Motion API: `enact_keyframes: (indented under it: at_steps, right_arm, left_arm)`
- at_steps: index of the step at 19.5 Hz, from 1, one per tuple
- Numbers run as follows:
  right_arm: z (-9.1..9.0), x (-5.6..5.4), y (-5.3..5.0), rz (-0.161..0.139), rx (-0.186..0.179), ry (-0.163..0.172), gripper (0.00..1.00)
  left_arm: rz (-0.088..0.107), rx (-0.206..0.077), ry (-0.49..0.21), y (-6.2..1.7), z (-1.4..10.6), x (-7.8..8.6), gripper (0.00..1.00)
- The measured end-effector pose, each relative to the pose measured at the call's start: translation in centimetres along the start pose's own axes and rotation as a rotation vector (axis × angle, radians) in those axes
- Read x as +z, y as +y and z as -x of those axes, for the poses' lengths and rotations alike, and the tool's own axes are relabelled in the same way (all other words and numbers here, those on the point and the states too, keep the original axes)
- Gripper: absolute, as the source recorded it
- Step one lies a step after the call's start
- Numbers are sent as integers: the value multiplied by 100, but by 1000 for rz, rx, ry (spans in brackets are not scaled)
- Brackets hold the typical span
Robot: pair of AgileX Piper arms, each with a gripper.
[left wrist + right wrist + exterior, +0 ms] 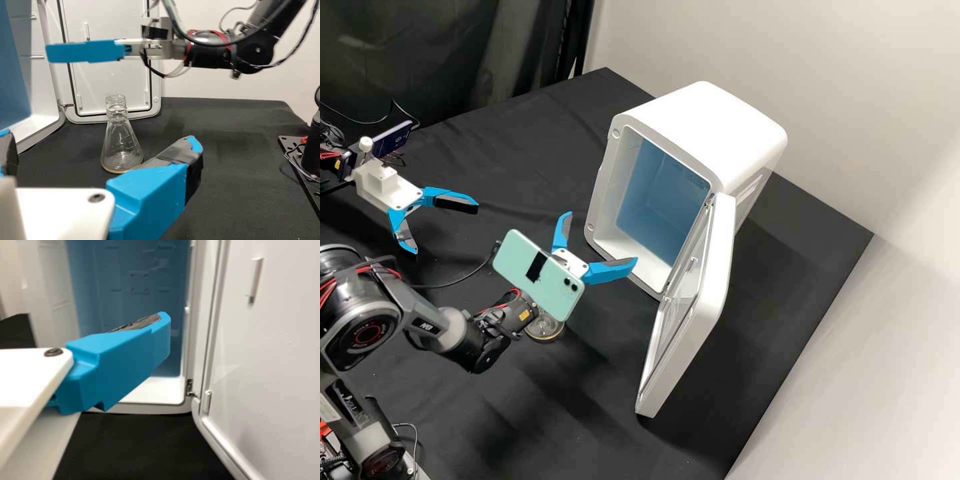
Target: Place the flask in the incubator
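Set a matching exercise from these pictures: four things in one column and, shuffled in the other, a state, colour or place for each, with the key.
1 flask
2 door
3 incubator
4 right gripper

a fingers spread, near the incubator's mouth
b upright, clear glass
c blue inside
d swung open

Pairs: 1-b, 2-d, 3-c, 4-a
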Motion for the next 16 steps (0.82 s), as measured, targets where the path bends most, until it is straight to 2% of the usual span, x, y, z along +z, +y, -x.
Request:
enact_keyframes:
  at_steps: [5,8,11,16]
  right_arm:
    - [257,-38,-33,30,-36,22,100]
    - [386,-48,-95,51,-82,42,100]
    - [482,-17,-141,63,-117,35,100]
    - [599,15,-191,76,-154,26,100]
  left_arm:
    - [1,-3,1,-6,6,0,100]
    - [2,-6,1,-14,14,1,100]
    - [2,-6,4,-13,15,-4,100]
    - [-1,-6,4,-11,18,-16,100]
